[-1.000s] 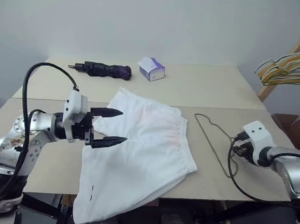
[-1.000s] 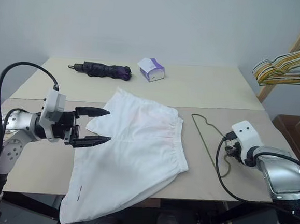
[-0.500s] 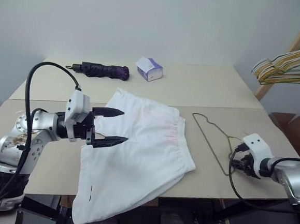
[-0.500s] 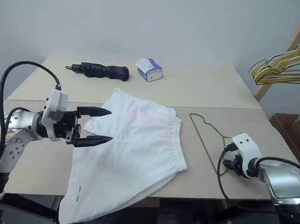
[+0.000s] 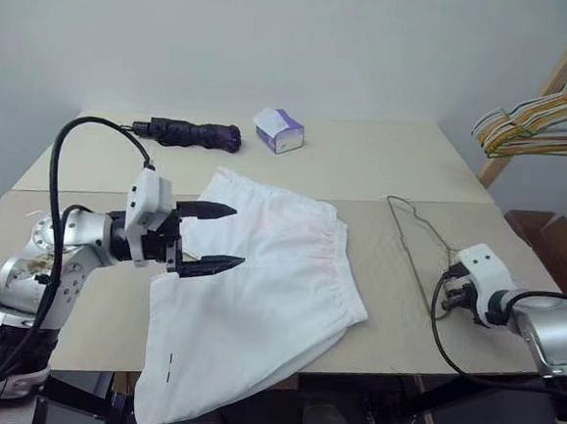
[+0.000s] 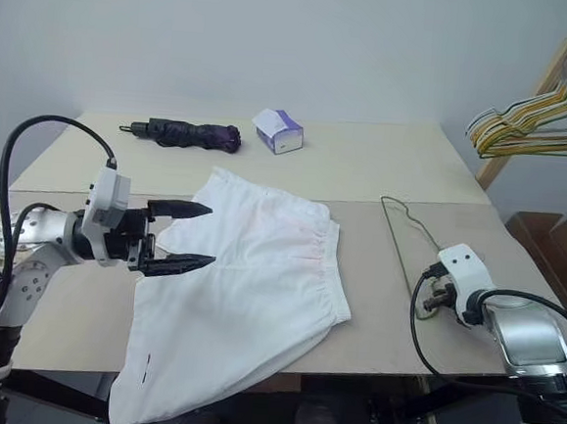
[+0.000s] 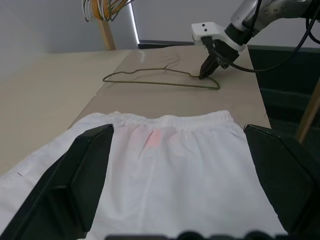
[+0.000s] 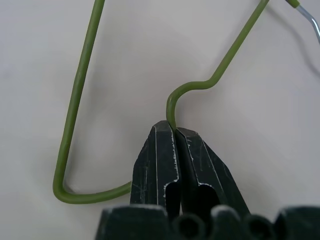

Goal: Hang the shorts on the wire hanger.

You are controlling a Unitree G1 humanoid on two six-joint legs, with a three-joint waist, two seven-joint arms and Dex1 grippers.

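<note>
Since a second ago my right tool (image 8: 175, 132) has closed onto the wire hanger (image 5: 414, 244), which has slid toward the right on the bench (image 5: 366, 164). My left tool (image 5: 218, 236) hovers with fingers apart over the shorts (image 5: 257, 298), mid-frame.

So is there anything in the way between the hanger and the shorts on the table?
Nothing visible. Only bare table lies between the wire hanger and the shorts. The right tool is shut on the wire hanger near its corner. The umbrella and the small box sit far back, out of the way.
</note>
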